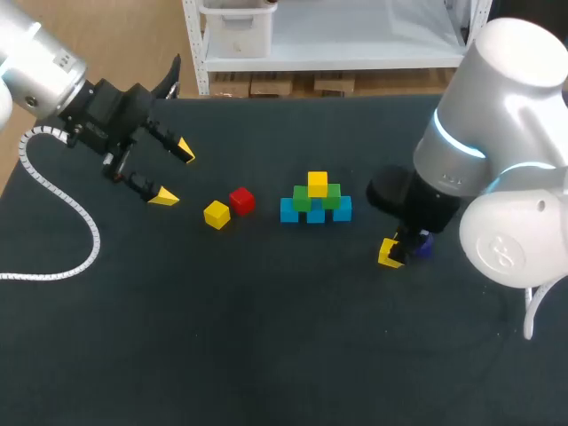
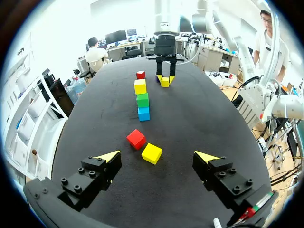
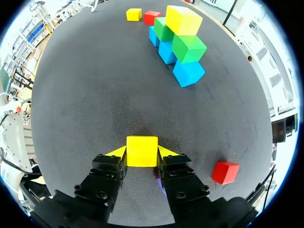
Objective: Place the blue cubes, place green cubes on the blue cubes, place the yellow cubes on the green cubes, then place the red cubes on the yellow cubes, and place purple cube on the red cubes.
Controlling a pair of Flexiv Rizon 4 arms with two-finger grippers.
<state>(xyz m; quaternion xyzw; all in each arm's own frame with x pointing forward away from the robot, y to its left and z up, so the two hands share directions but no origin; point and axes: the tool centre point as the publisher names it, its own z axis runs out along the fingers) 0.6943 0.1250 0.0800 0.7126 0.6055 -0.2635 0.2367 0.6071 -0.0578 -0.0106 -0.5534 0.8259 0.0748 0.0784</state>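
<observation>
Head view: my right gripper [image 1: 395,249] is clamped on a yellow cube [image 1: 387,256]. The stack [image 1: 316,201] lies to its left, nearer this arm than the left gripper [image 1: 174,175], whose fingers stand wide apart.

Left wrist view: the left gripper [image 2: 158,159] gapes empty, the stack [image 2: 141,100] well ahead.

Right wrist view: both fingers of the right gripper [image 3: 142,155] press the yellow cube [image 3: 142,149]; the stack [image 3: 176,42] stands well ahead.

Head camera's up high behind, looking down over the whole table [image 1: 266,355]. Wrist cameras sit low at opposite ends, facing inward, and all three catch the cube stack [image 1: 315,202].
</observation>
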